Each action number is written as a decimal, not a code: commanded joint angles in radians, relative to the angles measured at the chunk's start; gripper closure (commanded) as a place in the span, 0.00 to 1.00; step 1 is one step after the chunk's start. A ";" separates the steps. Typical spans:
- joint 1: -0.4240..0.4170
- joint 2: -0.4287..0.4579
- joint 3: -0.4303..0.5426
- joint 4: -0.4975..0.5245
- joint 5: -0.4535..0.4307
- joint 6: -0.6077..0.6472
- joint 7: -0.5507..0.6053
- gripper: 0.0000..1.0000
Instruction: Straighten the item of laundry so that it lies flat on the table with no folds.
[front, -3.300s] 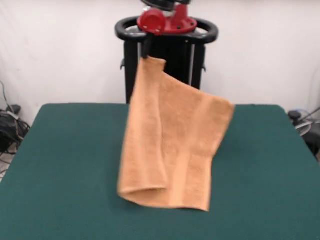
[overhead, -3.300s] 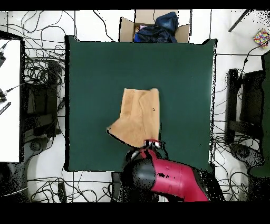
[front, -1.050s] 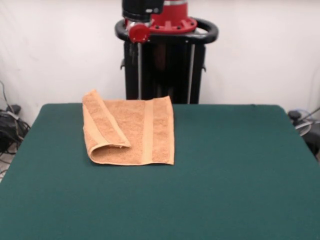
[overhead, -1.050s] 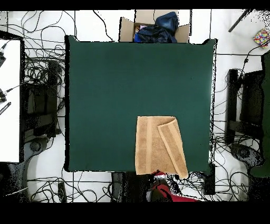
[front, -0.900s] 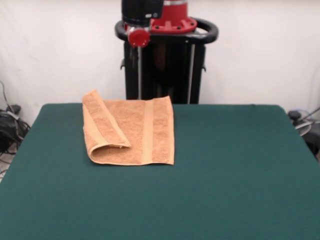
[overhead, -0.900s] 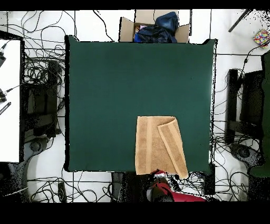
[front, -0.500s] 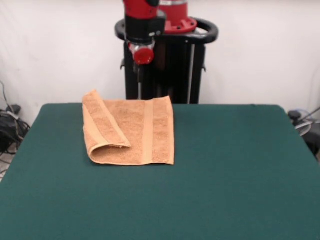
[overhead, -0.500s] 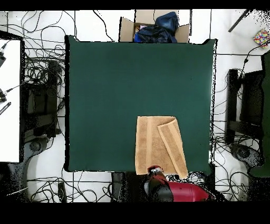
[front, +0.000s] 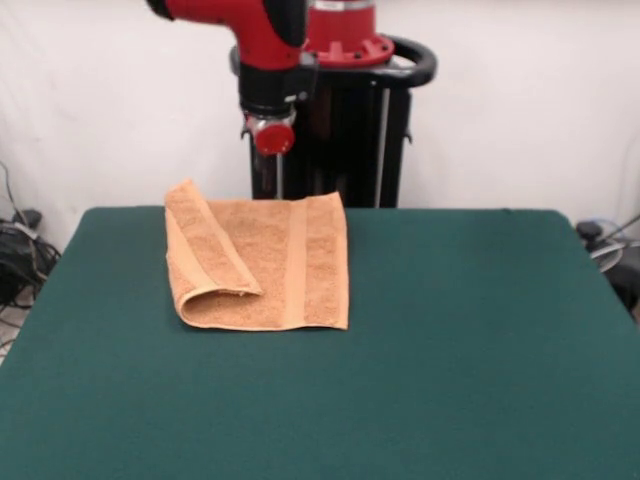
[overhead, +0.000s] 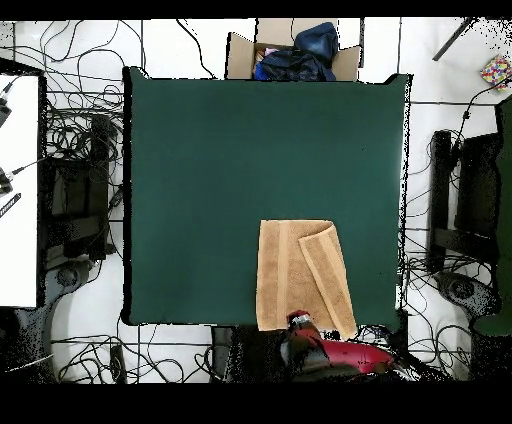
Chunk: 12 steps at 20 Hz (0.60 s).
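The item of laundry (front: 270, 262), an orange-tan towel, lies on the green table (front: 450, 340) left of centre in the front view. Its left side is folded over on top, making a doubled strip with a rounded fold at the near corner. A woven band runs along it near the right edge. In the overhead view the towel (overhead: 290, 275) sits at the table's (overhead: 200, 180) bottom edge, with the folded strip on its right side. My gripper (front: 268, 165) hangs on the red arm just above the towel's far edge, apart from it; it also shows in the overhead view (overhead: 298, 322).
The black pedestal (front: 340, 130) stands right behind the towel. A cardboard box (overhead: 290, 50) with dark clothes sits off the table's opposite edge. Cables cover the floor around the table, and a white surface (overhead: 18, 190) lies at the left.
The towel hung in the air from the gripper 3.3 s ago; it now lies on the table, let go. Over the last second the arm swung down above its far edge.
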<state>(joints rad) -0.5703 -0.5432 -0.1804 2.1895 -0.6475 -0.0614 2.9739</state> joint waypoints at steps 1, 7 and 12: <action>0.025 0.137 -0.056 -0.182 -0.018 -0.073 0.001 0.00; 0.016 0.201 -0.087 -0.222 -0.019 -0.122 -0.014 0.00; 0.035 0.255 -0.101 -0.257 0.006 -0.154 -0.007 0.00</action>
<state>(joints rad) -0.5676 -0.3787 -0.2798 2.0891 -0.6529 -0.1498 2.9739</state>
